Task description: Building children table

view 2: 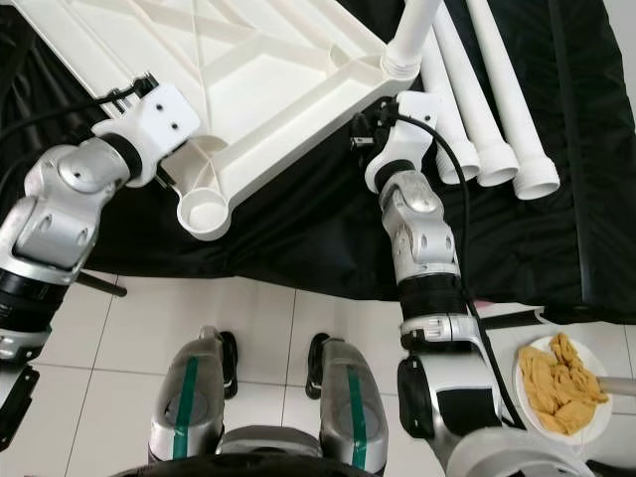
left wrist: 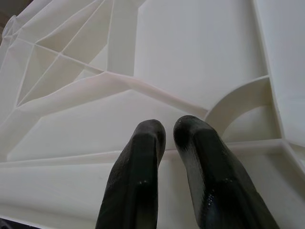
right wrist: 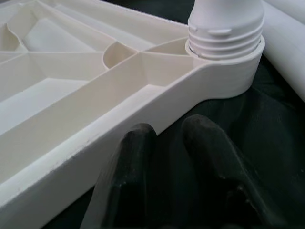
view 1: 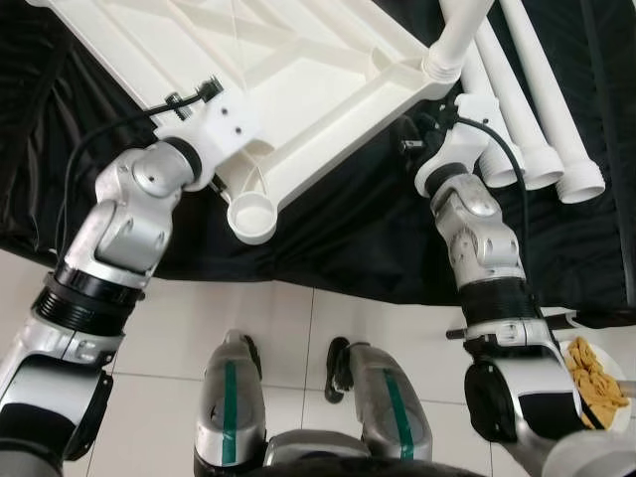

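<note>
So the white table top (view 1: pixel 288 70) lies upside down on the black cloth (view 1: pixel 348 238), with one leg (view 2: pixel 405 45) standing in its corner socket.
I see my left gripper (left wrist: pixel 167 138) over the ribbed underside, fingers almost together. My right gripper (right wrist: pixel 167 138) sits low beside the rim near that leg, fingers nearly closed, holding nothing. Three loose legs (view 1: pixel 542 109) lie beside it.
</note>
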Robot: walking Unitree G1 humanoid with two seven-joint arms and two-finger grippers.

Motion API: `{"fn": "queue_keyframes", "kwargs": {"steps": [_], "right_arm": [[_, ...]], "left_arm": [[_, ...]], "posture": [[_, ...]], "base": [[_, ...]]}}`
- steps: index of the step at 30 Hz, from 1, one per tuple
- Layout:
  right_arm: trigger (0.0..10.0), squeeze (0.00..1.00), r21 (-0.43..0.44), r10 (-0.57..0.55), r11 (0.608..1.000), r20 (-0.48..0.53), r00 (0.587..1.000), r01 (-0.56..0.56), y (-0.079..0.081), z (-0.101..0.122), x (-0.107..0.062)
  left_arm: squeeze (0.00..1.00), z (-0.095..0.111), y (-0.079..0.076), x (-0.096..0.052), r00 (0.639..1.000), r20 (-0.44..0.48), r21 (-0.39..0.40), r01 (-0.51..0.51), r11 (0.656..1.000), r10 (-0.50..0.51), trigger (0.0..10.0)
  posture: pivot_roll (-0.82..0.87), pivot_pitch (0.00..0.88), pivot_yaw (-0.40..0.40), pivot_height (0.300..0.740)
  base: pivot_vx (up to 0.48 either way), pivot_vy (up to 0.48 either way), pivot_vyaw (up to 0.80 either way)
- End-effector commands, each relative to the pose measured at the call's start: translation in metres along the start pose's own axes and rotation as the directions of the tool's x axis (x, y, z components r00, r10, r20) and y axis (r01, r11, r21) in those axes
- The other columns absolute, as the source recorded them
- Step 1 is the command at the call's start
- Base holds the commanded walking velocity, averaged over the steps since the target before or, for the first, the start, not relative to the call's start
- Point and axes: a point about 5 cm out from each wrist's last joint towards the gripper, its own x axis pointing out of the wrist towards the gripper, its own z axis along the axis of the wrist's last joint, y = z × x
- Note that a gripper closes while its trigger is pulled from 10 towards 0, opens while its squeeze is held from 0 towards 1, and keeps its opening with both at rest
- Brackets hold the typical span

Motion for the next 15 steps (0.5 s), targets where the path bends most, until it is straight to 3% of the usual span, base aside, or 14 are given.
{"fn": "queue_keyframes", "kwargs": {"steps": [1,15], "right_arm": [[10.0,0.0,0.02,-0.028,0.999,-0.026,0.999,0.029,-0.004,-0.007,0.003],[10.0,0.0,0.039,0.01,0.999,-0.042,0.999,-0.009,-0.002,-0.007,0.02]], "left_arm": [[0.0,-0.003,-0.036,0.004,0.971,-0.01,-0.006,0.238,0.971,-0.238,10.0],[0.0,0.01,-0.06,0.001,0.925,0.048,0.075,0.372,0.925,-0.376,10.0]], "posture": [[0.13,0.169,-0.049,0.74],[0.13,0.194,-0.044,0.74]], "base": [[0.0,0.0,0.0],[0.0,0.0,0.0]]}}
